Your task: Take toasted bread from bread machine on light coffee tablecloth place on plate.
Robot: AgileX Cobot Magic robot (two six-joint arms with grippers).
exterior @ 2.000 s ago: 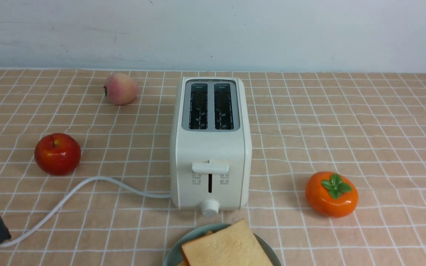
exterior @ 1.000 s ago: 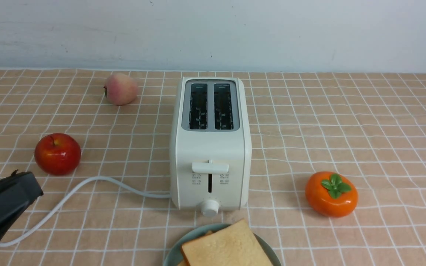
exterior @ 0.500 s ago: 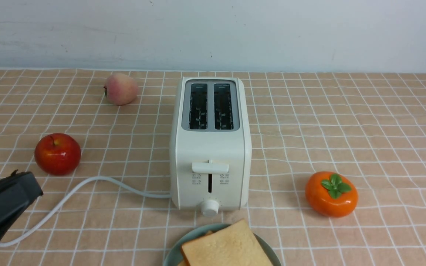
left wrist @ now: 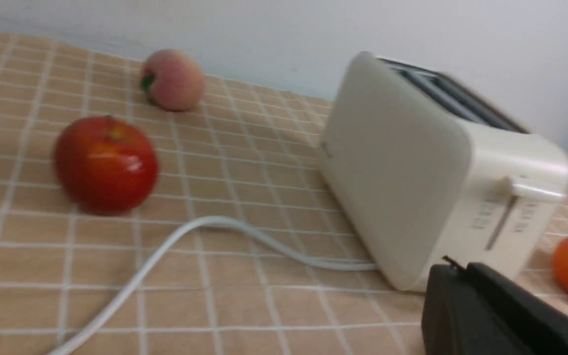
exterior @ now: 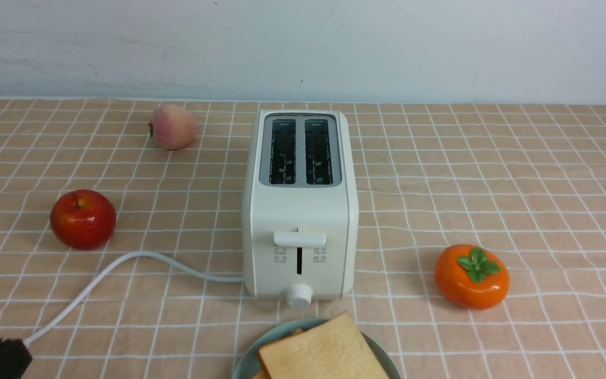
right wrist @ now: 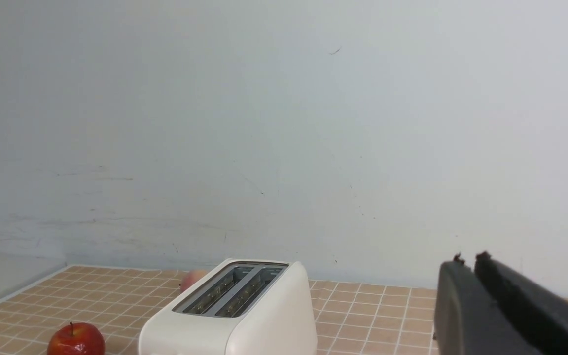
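Toast: we see the toasted bread lying on the plate.
Toaster: the bread machine has both slots empty.
Left gripper: jaws pressed together.
Right gripper: jaws together too.

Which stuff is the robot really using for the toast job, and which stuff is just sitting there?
For the job:
- bread machine, both slots look empty
- toasted bread, already on the plate
- plate
- light coffee tablecloth under everything

Just lying about:
- red apple
- peach
- orange persimmon
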